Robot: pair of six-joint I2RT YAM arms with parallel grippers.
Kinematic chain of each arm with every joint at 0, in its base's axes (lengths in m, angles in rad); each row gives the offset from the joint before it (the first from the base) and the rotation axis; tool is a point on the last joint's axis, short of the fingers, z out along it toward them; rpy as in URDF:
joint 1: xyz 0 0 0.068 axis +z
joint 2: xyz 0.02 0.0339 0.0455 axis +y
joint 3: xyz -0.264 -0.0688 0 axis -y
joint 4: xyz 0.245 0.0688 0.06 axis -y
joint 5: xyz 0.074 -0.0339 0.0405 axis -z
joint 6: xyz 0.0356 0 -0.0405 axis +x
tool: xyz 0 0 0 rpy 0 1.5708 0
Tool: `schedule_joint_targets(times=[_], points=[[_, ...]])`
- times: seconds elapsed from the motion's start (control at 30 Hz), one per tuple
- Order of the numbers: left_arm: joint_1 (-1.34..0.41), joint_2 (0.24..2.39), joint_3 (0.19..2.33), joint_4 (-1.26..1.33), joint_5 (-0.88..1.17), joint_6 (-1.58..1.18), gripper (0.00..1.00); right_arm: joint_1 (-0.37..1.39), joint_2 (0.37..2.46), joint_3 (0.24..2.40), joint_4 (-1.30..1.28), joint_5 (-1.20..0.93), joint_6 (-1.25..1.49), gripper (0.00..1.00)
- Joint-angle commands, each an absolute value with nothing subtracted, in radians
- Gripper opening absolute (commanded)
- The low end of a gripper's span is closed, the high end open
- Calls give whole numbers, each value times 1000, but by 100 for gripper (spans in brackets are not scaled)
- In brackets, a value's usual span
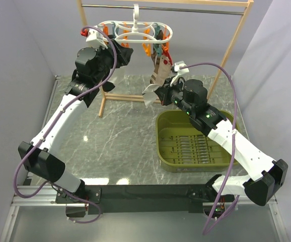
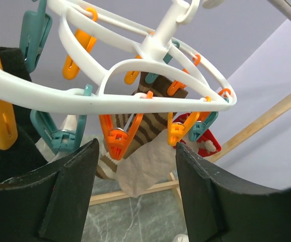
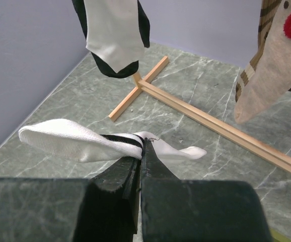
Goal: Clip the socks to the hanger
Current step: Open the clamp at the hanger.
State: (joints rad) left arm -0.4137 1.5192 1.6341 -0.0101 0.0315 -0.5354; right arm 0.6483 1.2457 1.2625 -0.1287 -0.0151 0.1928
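Hanger (image 1: 135,31): it is hung by its hook from the rod of the wooden rack (image 1: 233,45), well above the bench (image 1: 120,136).
Sock (image 1: 149,96): one white sock with a dark striped cuff is held in the air below the hanger's right half. It is near the brown striped sock (image 1: 160,70) pegged there and off the bench.
Second sock: it cannot be made out with certainty.
Right jaws: they are pressed together on the sock at its striped band.
Sock's long axis: it is seen roughly level and crosswise to the right jaws, the long part on one side and a short end on the other.
Left jaws: they are held apart with nothing gripped, raised to the hanger's left end just under the rim. An orange clip (image 2: 116,138) and a teal clip (image 2: 60,133) are seen just ahead.
Deciding relation: the sock is below the hanger and to the right of the left jaws, so the pegs near those jaws lie up and leftward from it.
Nearer arm: the left arm (image 1: 60,116) is nearer the hanger, and the sock is carried by the right arm (image 1: 236,141).
Step judged: a peg is probably to be opened by the left jaws while the cuff is lifted into it.
Risk judged: the cuff could be missed if the hanger swings.
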Motion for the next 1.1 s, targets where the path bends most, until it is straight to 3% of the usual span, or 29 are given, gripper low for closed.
schedule_joint_targets(times=[0.0, 0.63, 1.07], points=[[-417, 1545, 1674, 60, 49, -526, 67, 655, 1224, 1304, -109, -2, 181, 0], [-408, 1601, 1695, 127, 14, -523, 67, 653, 1221, 1307, -112, 25, 153, 0], [-407, 1609, 1660, 228, 3, -540, 50, 655, 1226, 1308, -107, 29, 144, 0]])
